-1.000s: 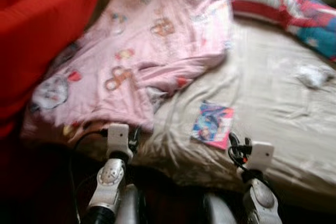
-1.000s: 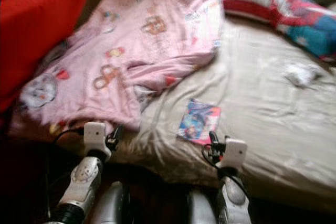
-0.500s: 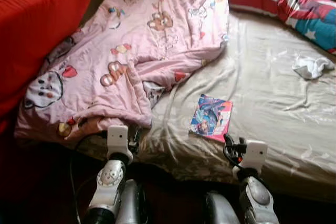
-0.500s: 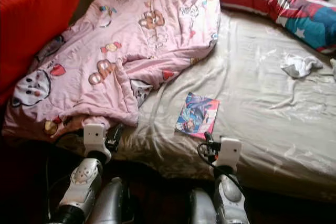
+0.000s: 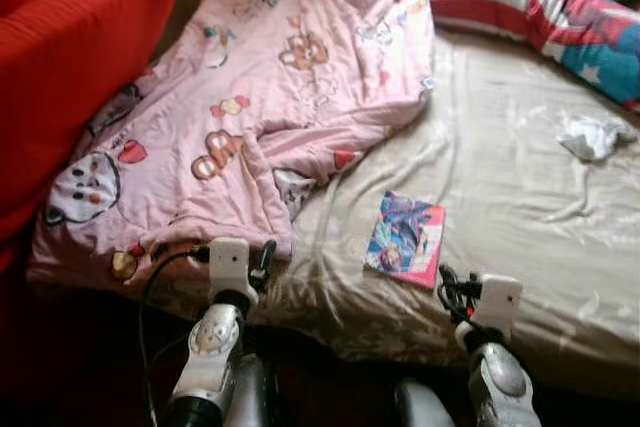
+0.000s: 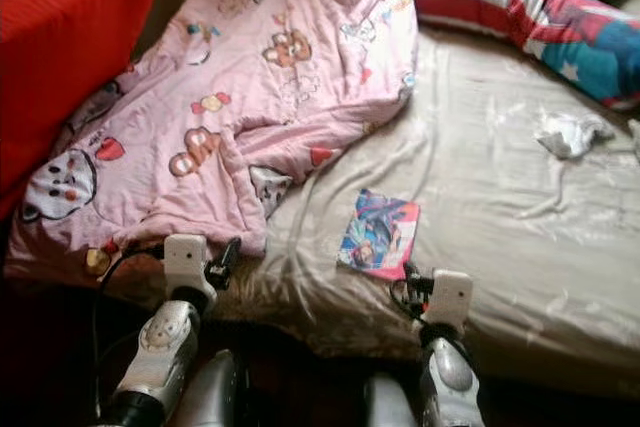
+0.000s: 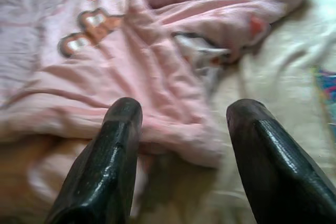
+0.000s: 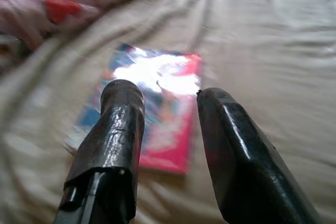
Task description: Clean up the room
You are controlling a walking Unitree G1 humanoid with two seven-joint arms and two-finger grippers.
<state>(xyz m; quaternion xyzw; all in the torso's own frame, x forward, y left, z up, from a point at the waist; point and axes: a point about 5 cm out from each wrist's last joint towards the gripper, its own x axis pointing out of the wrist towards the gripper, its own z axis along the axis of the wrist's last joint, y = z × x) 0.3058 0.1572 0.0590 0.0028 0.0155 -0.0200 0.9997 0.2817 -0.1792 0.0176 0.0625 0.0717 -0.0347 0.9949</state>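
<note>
Right wrist view: right gripper (image 8: 170, 95) parted, empty, aimed at book (image 8: 152, 103).
Risk: bed sheet (image 5: 520, 177) bunching under the fingers; left gripper (image 7: 184, 116), 10 o'clock, open, empty.

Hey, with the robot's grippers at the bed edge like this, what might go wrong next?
The right gripper is open, aimed at the thin booklet lying flat on the soft sheet; its fingers may pinch sheet with it. The left gripper, open over the pink blanket, might grab only a fold and drag it.
</note>
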